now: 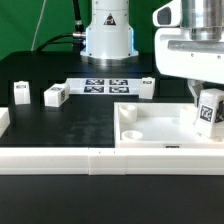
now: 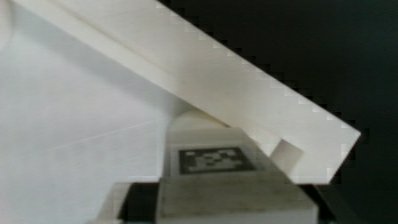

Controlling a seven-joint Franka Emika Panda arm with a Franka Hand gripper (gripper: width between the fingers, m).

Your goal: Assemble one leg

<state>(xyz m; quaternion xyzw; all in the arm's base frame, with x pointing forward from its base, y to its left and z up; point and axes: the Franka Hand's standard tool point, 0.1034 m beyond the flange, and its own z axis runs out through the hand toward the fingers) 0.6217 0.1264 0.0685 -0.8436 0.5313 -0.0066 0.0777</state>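
Note:
My gripper (image 1: 206, 98) is shut on a leg (image 1: 208, 111), a small white block with a black-and-white marker on its side. It holds the leg upright at the right end of the large white tray (image 1: 150, 128), close to the tray's right wall. In the wrist view the leg (image 2: 215, 158) sits between the dark fingers (image 2: 143, 200), its tip against the tray's raised wall (image 2: 231, 80) beside a notch. Whether the leg touches the tray floor (image 2: 71, 120) I cannot tell. Three more legs (image 1: 20, 93), (image 1: 55, 95), (image 1: 147, 88) lie on the black table.
The marker board (image 1: 105, 85) lies flat at the back middle, in front of the robot base (image 1: 107, 35). A long white rail (image 1: 80, 160) runs along the front edge. A white piece (image 1: 3, 121) sits at the exterior view's left edge.

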